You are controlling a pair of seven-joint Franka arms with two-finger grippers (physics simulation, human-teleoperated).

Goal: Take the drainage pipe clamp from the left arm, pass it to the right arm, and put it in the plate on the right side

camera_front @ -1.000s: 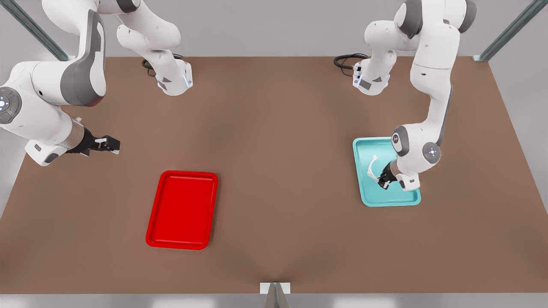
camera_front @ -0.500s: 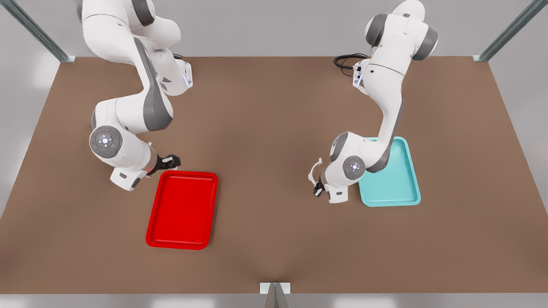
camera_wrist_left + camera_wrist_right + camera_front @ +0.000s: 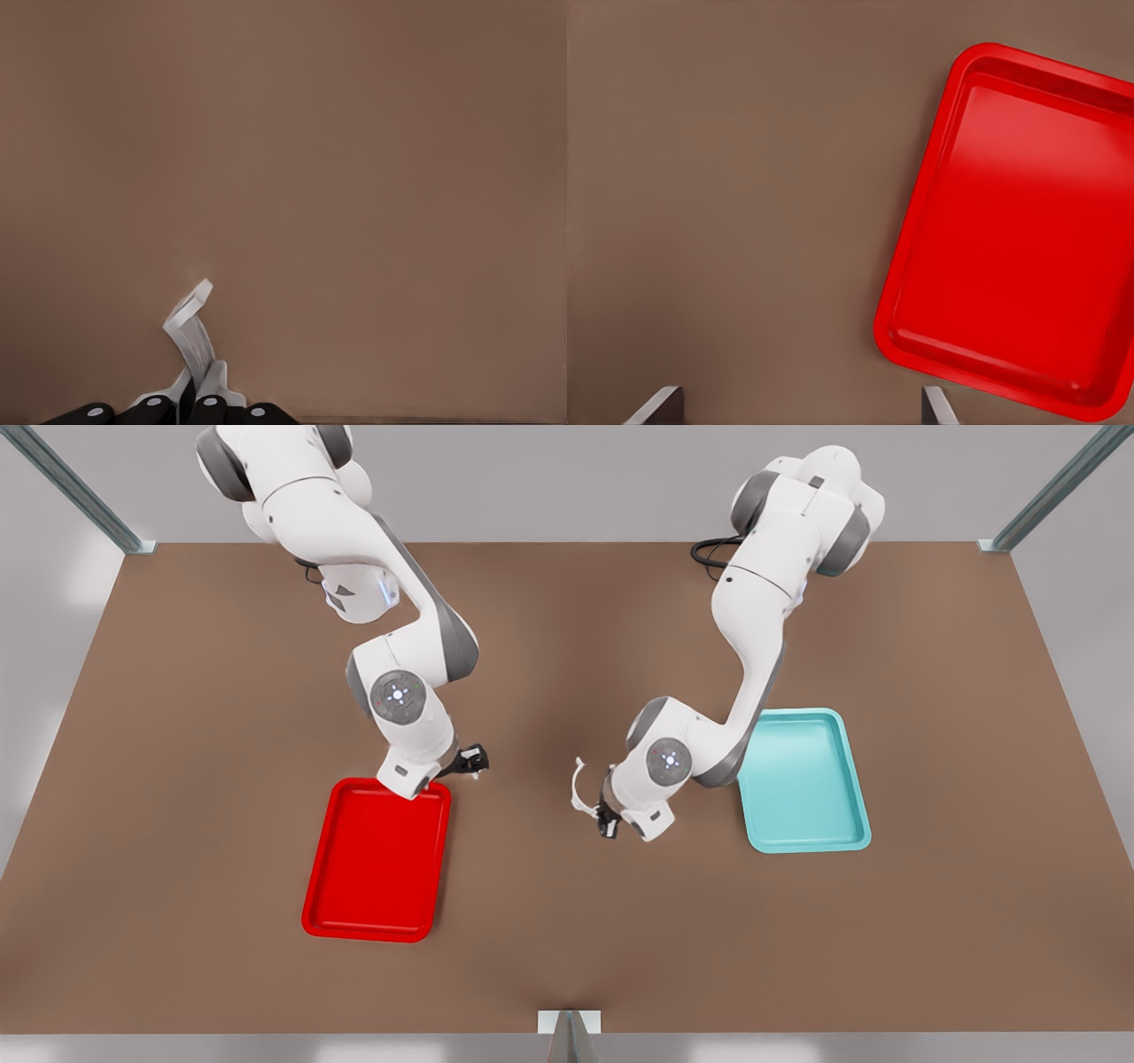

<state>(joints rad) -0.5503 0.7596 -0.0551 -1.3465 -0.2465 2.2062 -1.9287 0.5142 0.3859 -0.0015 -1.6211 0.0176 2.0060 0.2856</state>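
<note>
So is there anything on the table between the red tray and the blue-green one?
In the front view, both grippers hang over it: the right gripper by the red tray, the left gripper, holding the white clamp, nearer the teal tray.

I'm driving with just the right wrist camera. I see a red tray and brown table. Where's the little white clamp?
Observer: The left gripper is shut on the drainage pipe clamp, above the table between two trays.
Kid: Two trays?
Observer: Yes, a teal tray lies at the front view's right, beside that arm.
Kid: Is my gripper touching the clamp?
Observer: No. The right gripper hangs open by the red tray's far corner, with a gap between it and the clamp.
</note>
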